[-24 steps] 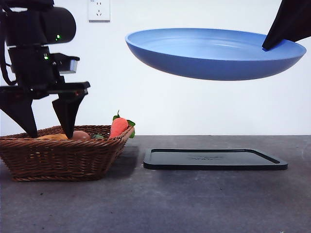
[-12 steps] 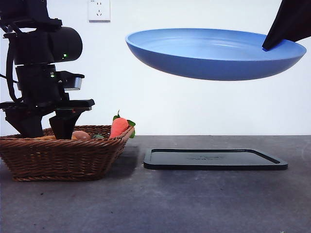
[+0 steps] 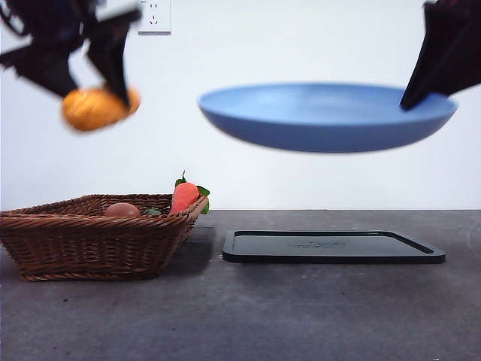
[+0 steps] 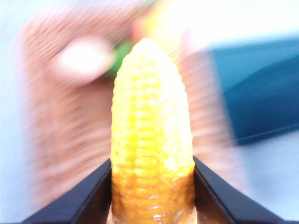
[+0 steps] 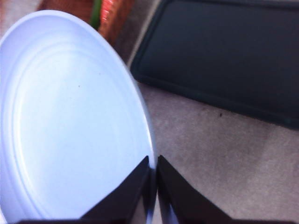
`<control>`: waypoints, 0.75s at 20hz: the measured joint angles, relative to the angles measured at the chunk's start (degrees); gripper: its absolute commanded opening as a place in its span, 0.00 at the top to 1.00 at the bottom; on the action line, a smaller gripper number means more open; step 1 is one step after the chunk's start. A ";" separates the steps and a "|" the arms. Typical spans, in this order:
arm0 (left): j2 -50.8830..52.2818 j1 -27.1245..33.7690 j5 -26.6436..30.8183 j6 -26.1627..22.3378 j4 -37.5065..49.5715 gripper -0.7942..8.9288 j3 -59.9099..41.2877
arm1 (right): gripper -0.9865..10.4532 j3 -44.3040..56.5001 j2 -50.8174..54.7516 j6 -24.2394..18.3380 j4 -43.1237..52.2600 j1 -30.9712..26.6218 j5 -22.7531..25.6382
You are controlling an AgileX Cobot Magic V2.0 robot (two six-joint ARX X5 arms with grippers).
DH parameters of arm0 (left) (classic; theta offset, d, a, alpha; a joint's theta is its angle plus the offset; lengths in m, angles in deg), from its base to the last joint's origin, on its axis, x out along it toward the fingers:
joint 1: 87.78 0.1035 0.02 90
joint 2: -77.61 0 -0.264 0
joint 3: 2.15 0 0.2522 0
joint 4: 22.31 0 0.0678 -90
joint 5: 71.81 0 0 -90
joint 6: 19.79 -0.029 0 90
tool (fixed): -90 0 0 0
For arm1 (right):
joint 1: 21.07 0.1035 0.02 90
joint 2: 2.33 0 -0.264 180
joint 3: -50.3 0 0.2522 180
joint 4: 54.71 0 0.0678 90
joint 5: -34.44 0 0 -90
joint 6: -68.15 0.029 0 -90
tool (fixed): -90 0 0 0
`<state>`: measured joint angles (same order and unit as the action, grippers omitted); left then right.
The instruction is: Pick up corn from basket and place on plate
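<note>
The orange-yellow corn [image 3: 96,107] hangs high above the basket [image 3: 94,241], clamped between the black jaws of my left gripper [image 3: 89,84]. In the left wrist view the bumpy cob [image 4: 152,140] fills the gap of that gripper [image 4: 152,186], with the basket blurred below. The blue plate [image 3: 327,116] floats in mid-air over the black tray, held by its right rim in my right gripper [image 3: 421,92]. In the right wrist view the jaws of the right gripper [image 5: 153,179] pinch the plate [image 5: 70,116] rim.
A flat black tray [image 3: 333,247] lies on the dark table right of the basket; the right wrist view shows the tray [image 5: 224,56] too. A red-orange strawberry [image 3: 184,195] with green leaves and a tan egg [image 3: 122,210] rest in the basket.
My left gripper rose out of the basket with the corn clamped in it. The plate dropped a little lower in the right gripper.
</note>
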<state>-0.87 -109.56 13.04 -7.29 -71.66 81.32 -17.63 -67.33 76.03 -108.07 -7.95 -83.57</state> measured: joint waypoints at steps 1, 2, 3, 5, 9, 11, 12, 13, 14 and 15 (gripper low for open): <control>2.27 -1.79 -3.23 1.64 2.16 0.79 0.15 | 0.91 0.00 -2.86 0.94 1.73 0.02 0.22; 3.23 -3.85 -5.29 2.38 4.11 0.79 0.31 | 0.91 0.00 -5.22 1.81 3.23 0.35 0.35; 3.37 -6.16 -5.64 3.02 5.73 0.79 0.42 | 0.91 0.00 -7.43 2.69 4.79 0.92 0.39; 2.21 -9.73 -5.75 3.76 7.17 0.79 0.42 | 0.91 0.00 -10.73 4.15 6.99 1.88 0.35; -4.15 -15.82 -5.75 3.85 10.01 0.79 0.42 | 0.91 0.00 -14.67 6.29 9.18 2.23 -0.15; -8.55 -17.55 -5.75 3.34 11.15 0.79 0.42 | 0.91 0.00 -15.32 6.97 9.53 2.21 -0.13; -10.99 -18.32 -5.75 3.32 11.50 0.79 0.42 | 0.91 0.00 -15.37 7.19 9.68 2.19 -0.09; -13.03 -19.04 -5.73 3.32 12.00 0.79 0.42 | 0.91 0.00 -15.37 7.32 9.88 2.19 -0.11; -14.62 -19.82 -5.73 3.32 12.79 0.79 0.42 | 0.91 0.00 -15.37 7.41 9.86 2.19 -0.13; -15.67 -20.63 -5.73 3.32 13.62 0.79 0.42 | 0.91 0.00 -15.37 7.43 9.84 2.19 -0.11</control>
<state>-16.54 -130.19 7.31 -3.97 -58.05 81.73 -17.63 -82.69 83.46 -98.23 -5.76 -83.68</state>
